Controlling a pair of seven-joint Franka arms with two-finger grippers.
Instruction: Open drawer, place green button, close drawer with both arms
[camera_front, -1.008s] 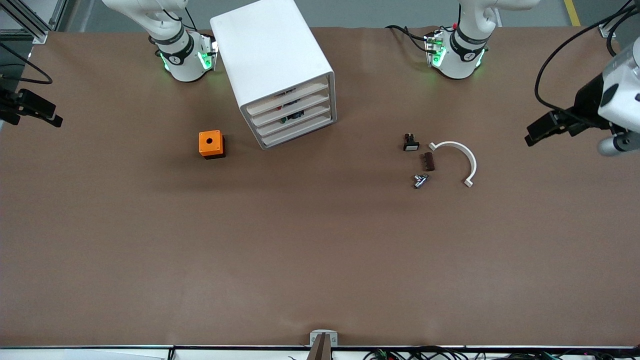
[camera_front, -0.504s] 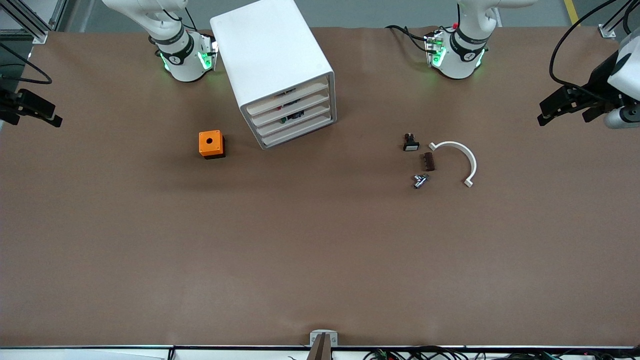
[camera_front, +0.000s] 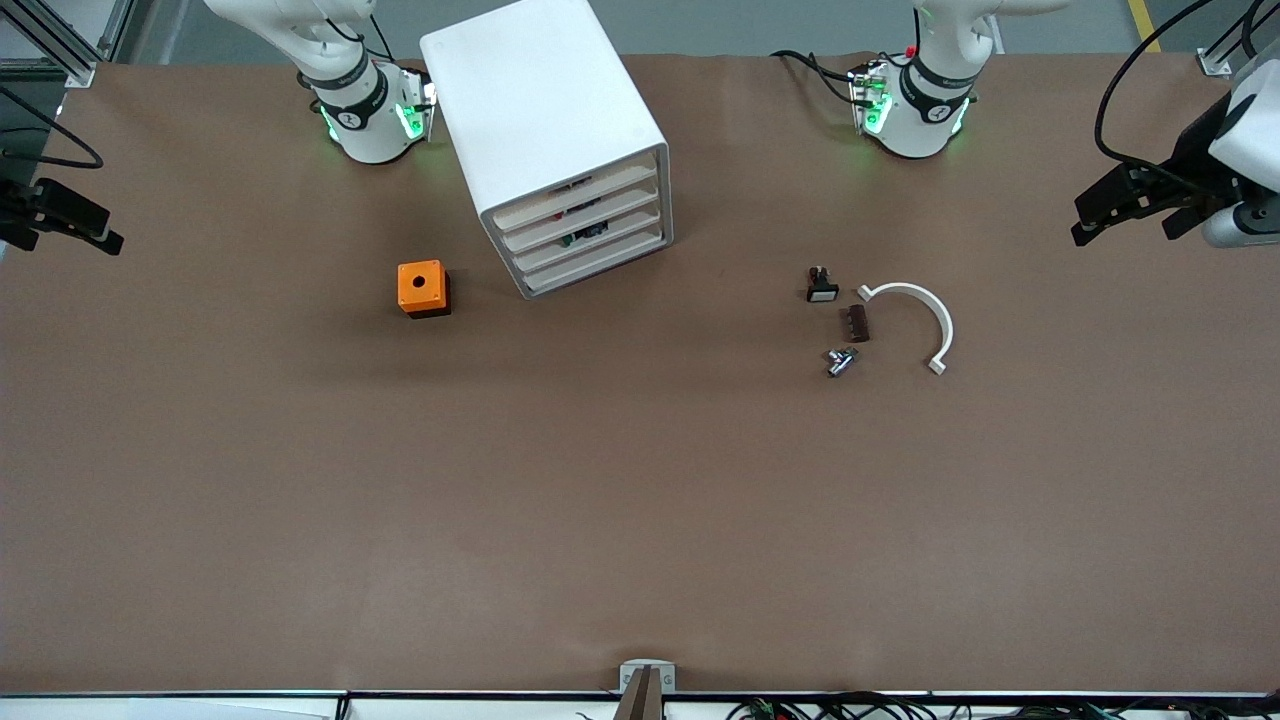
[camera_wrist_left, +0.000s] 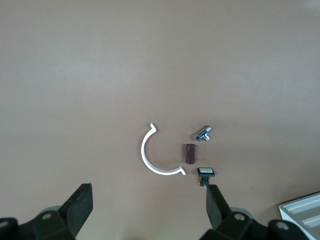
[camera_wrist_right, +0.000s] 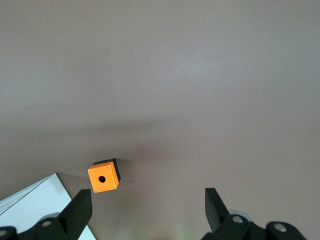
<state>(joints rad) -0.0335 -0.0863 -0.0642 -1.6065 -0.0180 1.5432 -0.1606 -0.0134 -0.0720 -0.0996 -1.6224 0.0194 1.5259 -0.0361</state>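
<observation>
The white four-drawer cabinet (camera_front: 545, 110) stands near the right arm's base, and all its drawers look pushed in. The drawer (camera_front: 592, 249) is third from the top. The button (camera_front: 570, 239) shows as a tiny green and dark thing in the slot just above that drawer's front. My left gripper (camera_front: 1125, 232) is open and empty, up in the air over the table's edge at the left arm's end; it also shows in the left wrist view (camera_wrist_left: 149, 192). My right gripper (camera_front: 55, 240) is open and empty over the right arm's end, and it also shows in the right wrist view (camera_wrist_right: 147, 194).
An orange box with a hole (camera_front: 423, 288) (camera_wrist_right: 104, 177) sits beside the cabinet. Toward the left arm's end lie a black-and-white switch (camera_front: 822, 286) (camera_wrist_left: 205, 173), a brown piece (camera_front: 858, 323), a metal fitting (camera_front: 840, 361) and a white arc (camera_front: 925, 310) (camera_wrist_left: 147, 160).
My left gripper has drawn back toward the left arm's end of the table and slightly toward the bases. The right gripper has barely moved. Nothing on the table has moved.
</observation>
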